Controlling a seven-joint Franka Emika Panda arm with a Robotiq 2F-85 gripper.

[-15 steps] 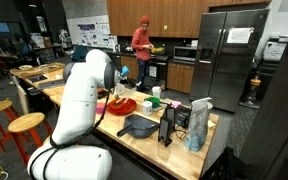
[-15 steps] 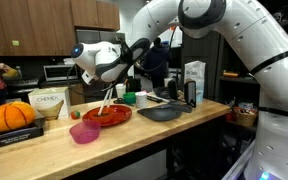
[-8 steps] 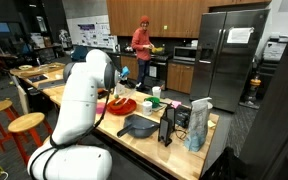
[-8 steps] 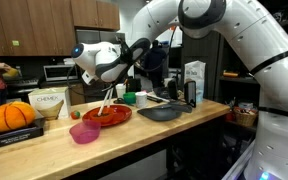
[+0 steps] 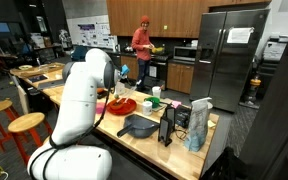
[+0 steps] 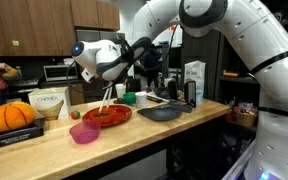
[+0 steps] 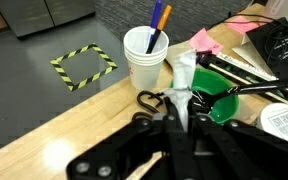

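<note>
Wooden counter across the lower half of an exterior view, with a red plate just left of centre. Right above the plate, the gripper, fingers pressed together on a thin pale stick. Pinches it at the upper end and leaves the rest free below. Long axis of the stick: steep, slanting down and toward the left of the frame, lower tip at or just over the middle of the plate; cannot tell whether touching. From the gripper, then, stick directly below and plate directly below that, all on one line. Only one arm here, so no question of which is nearer.

Lower left of the plate, a pink bowl, near but apart. Farther left, an orange pumpkin. To the right, a grey pan.

In the wrist view, gripper coming in from the bottom edge, stick a pale streak running up the middle of the frame. Beyond it, a white cup holding pens at upper centre, and a green bowl at the right.
</note>
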